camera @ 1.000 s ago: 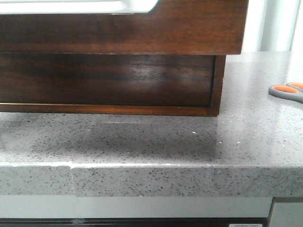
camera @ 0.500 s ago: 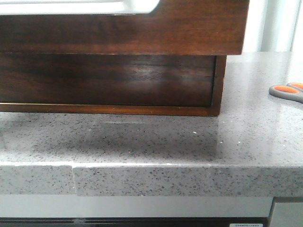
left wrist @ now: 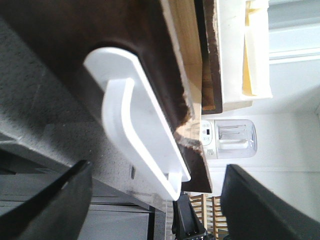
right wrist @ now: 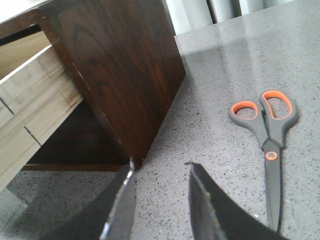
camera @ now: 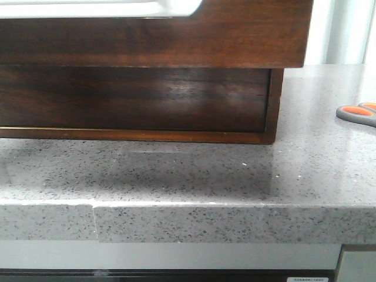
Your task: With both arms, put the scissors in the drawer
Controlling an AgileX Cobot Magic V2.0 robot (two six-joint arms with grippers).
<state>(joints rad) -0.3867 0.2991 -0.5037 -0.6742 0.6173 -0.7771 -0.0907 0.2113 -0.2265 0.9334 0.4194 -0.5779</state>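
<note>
The scissors [right wrist: 270, 135], grey handles with orange lining, lie flat on the speckled counter; in the front view they show at the right edge [camera: 357, 113]. The drawer [camera: 176, 41] is a wide dark wood panel with a white handle [camera: 117, 7], pulled out over the counter. In the right wrist view its light wood side [right wrist: 35, 100] shows. My left gripper [left wrist: 155, 200] is open, with the end of the white handle [left wrist: 135, 135] between its fingers. My right gripper [right wrist: 160, 170] is open and empty above the counter, between the cabinet corner and the scissors.
The dark wood cabinet [right wrist: 115, 65] stands on the grey stone counter [camera: 194, 170], whose front edge runs across the front view. A white appliance [left wrist: 227, 140] stands beyond the cabinet in the left wrist view. Neither arm shows in the front view.
The whole front view has shifted a few pixels to the right. The scissors, cabinet and drawer keep the same places relative to each other.
</note>
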